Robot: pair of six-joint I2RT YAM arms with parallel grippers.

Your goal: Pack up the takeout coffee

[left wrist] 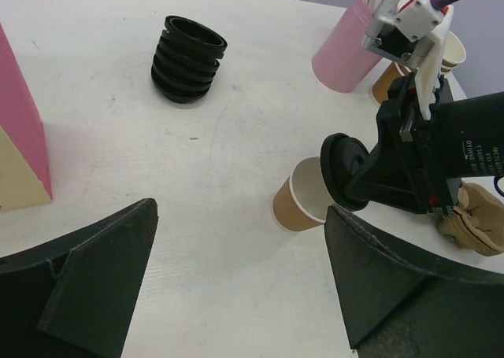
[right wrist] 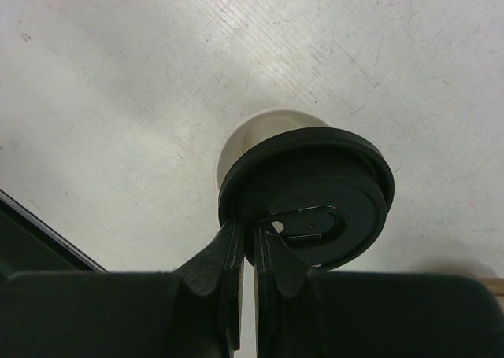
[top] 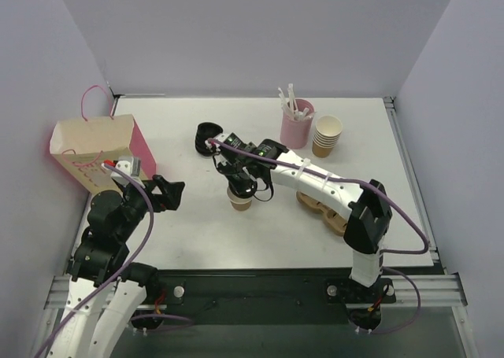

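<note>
A tan-brown paper cup (top: 239, 202) stands open near the table's middle; it also shows in the left wrist view (left wrist: 302, 206) and as a white rim in the right wrist view (right wrist: 250, 130). My right gripper (top: 241, 186) (right wrist: 250, 236) is shut on the rim of a round black lid (right wrist: 315, 191) and holds it just over the cup's mouth, tilted. The lid (left wrist: 344, 169) covers most of the cup's opening but is not seated. My left gripper (top: 169, 193) (left wrist: 240, 216) is open and empty, left of the cup and apart from it.
A pink and cream paper bag (top: 94, 147) (left wrist: 20, 138) stands open at the left. A stack of black lids (top: 206, 138) (left wrist: 187, 59) sits behind the cup. A pink holder with stirrers (top: 297, 123), a stack of lidless cups (top: 327, 135) and a tan cardboard piece (top: 323, 204) lie to the right.
</note>
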